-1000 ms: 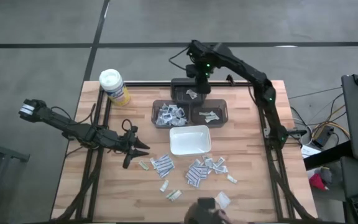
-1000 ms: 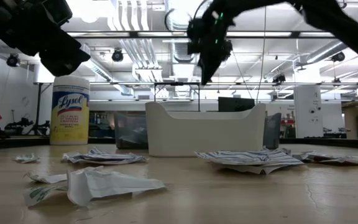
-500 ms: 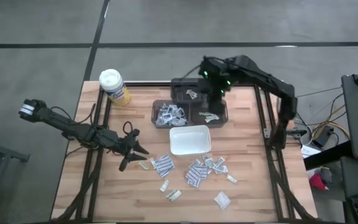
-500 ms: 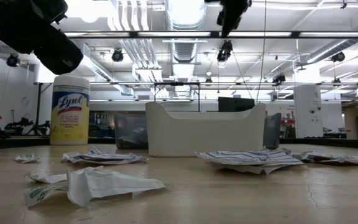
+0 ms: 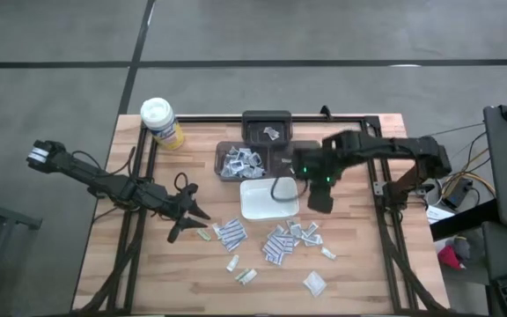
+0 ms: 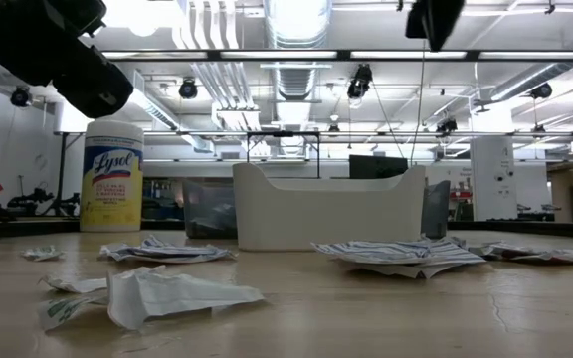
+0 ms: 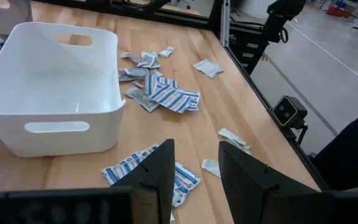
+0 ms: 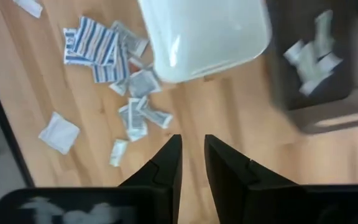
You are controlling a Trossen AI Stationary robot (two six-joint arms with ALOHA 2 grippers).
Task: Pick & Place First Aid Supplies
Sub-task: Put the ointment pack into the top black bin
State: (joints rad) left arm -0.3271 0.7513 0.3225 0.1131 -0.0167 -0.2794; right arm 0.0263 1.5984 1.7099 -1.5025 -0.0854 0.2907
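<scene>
My right gripper (image 5: pixel 319 202) hangs up off the table at the right edge of the white tray (image 5: pixel 255 208), above bare wood. Fingers (image 8: pixel 166 163) sit close together with a narrow gap showing between them, nothing in it, so nothing held. In the low view only its dark tip shows, high at the top right.

My left gripper (image 5: pixel 192 214) is well above the table left of the tray, by the leftmost packets. Fingers (image 7: pixel 161 175) parted with a clear gap, nothing between them; a blue-striped packet (image 7: pixel 180 176) lies on the wood under and just beyond them.

First aid packets: most are loose on the near half of the table, in front of the tray. One cluster (image 5: pixel 230 233) near-left of the tray, a bigger striped pile (image 5: pixel 289 239) near-right of it, a few singles nearer the front edge (image 5: pixel 246 276), and one white square packet (image 5: pixel 314 283) off at near right. More packets already sit in the dark bins behind the tray: a heap in the left bin (image 5: pixel 241 161), one piece in the far bin (image 5: pixel 272 133). The right bin is mostly hidden under my right arm, but it holds a few white packets.

White tray looks empty inside in the left wrist view. Yellow wipes canister (image 5: pixel 160 122) stands at the far left corner, well apart from everything.
</scene>
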